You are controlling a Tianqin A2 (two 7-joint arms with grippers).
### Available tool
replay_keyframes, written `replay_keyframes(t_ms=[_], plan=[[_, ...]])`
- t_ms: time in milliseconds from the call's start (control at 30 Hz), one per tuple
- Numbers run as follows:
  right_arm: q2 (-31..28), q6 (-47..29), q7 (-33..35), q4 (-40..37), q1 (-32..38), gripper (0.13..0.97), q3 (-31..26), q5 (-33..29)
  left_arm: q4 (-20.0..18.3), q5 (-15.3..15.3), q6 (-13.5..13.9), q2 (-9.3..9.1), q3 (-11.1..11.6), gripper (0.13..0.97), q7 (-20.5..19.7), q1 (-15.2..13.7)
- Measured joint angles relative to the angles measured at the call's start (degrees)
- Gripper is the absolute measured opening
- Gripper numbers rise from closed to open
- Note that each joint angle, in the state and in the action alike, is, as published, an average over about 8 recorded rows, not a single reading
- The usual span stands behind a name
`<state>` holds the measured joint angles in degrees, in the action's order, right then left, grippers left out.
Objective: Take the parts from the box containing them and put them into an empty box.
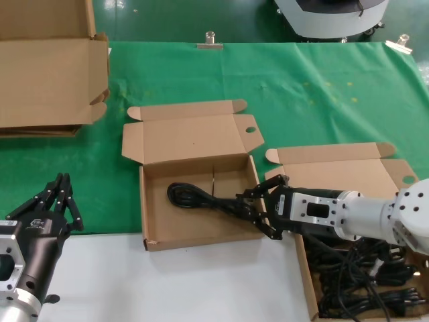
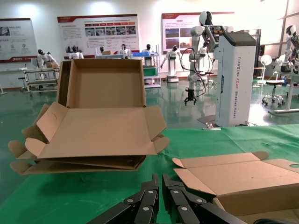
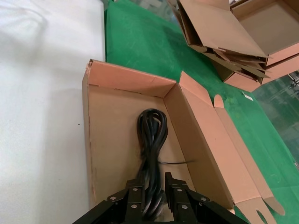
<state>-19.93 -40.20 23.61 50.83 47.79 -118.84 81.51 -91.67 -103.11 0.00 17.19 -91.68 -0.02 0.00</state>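
right hand (image 1: 249,209) releases coiled black power cable (image 1: 194,197) inside centre open brown corrugated mailer box (image 1: 194,231) | twin cable-filled box (image 1: 305,282) lower right | left hand (image 1: 57,201) narrow, lower left | stacked cartons (image 1: 47,80) upper left

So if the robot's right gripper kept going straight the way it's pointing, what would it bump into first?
Probably the black cable bundle it is releasing; beyond that, the far wall of the left box. The right gripper points along the box floor, though depth is unclear.

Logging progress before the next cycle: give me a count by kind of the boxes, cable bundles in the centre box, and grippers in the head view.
Shallow mailer boxes: 2 (centre box, right box)
Large cartons: 1 stack, count in the stack unclear
Black cable bundles in centre box: 1
Grippers: 2 (left gripper, right gripper)
Total: 6
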Motion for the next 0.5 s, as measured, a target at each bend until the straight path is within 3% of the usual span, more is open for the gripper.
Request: replay_keyframes(t_ms=[300, 500], plan=[[0.6, 0.8, 0.2, -1.3, 0.3, 0.304, 0.4, 0.2, 0.0, 0.0, 0.0, 0.00, 0.0, 0.172, 0.0, 0.0], [0.1, 1.6, -3.6, 0.9, 0.3, 0.342, 1.1, -0.2, 0.0, 0.0, 0.0, 0.00, 0.0, 0.172, 0.0, 0.0]])
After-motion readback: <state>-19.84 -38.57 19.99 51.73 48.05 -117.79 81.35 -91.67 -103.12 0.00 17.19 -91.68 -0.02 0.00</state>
